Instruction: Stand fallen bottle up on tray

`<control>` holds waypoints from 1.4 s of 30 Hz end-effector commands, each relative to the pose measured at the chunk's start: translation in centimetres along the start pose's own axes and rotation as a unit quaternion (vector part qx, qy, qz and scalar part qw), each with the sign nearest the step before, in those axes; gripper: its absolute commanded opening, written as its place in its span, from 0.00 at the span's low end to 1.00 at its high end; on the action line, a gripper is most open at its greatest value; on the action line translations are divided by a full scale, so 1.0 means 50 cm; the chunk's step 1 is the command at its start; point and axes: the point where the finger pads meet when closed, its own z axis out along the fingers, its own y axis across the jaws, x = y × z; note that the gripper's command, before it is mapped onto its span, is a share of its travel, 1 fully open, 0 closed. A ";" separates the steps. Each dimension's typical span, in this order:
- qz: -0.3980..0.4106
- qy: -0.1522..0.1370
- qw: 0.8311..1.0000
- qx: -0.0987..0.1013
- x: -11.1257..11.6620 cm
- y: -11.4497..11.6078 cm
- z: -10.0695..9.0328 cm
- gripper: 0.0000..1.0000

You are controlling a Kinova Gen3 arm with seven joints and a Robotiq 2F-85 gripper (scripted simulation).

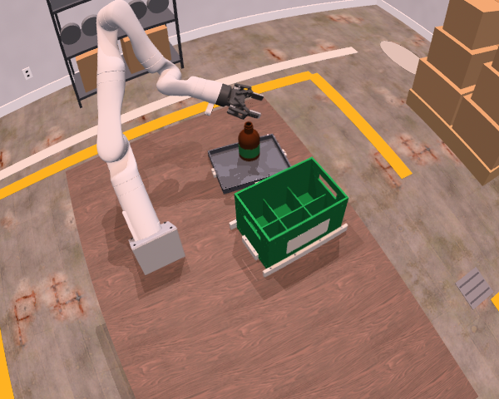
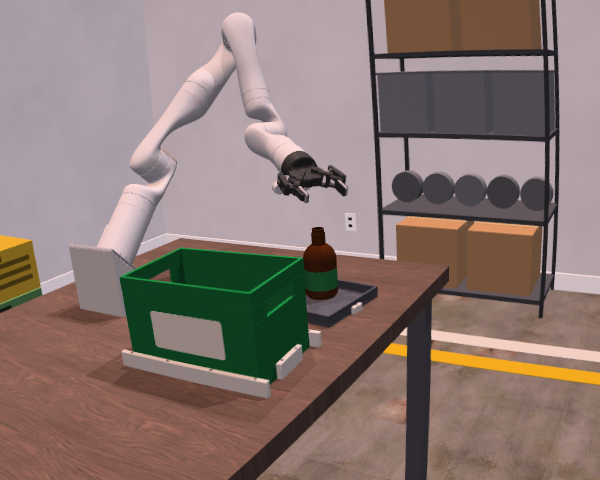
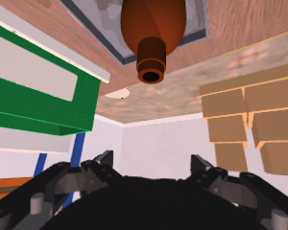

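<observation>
A brown bottle (image 1: 249, 140) (image 2: 320, 263) (image 3: 154, 24) with a green label stands upright on the dark grey tray (image 1: 224, 189) (image 2: 327, 321) (image 3: 124, 61). My gripper (image 1: 258, 105) (image 2: 325, 195) (image 3: 151, 161) is wide open and empty. It hangs above the bottle's neck, clear of it, with its fingers pointing sideways and slightly down. The green crate (image 1: 253, 242) (image 2: 186, 330) (image 3: 34, 103) stands upright beside the tray, and its compartments look empty in the top view.
White strips (image 1: 305, 251) (image 2: 197, 374) lie along the foot of the crate. Small white blocks sit at the tray's sides. The wooden table's edge (image 2: 341, 366) runs close past the tray and crate. A shelf rack and stacked cardboard boxes (image 1: 452, 86) stand away from the table.
</observation>
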 end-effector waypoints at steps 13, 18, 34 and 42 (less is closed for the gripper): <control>0.001 -0.001 1.000 0.002 -0.005 -0.001 0.000 0.00; 0.001 -0.001 1.000 0.002 -0.005 -0.001 0.000 0.00; 0.001 -0.001 1.000 0.002 -0.005 -0.001 0.000 0.00; 0.001 -0.001 1.000 0.002 -0.005 -0.001 0.000 0.00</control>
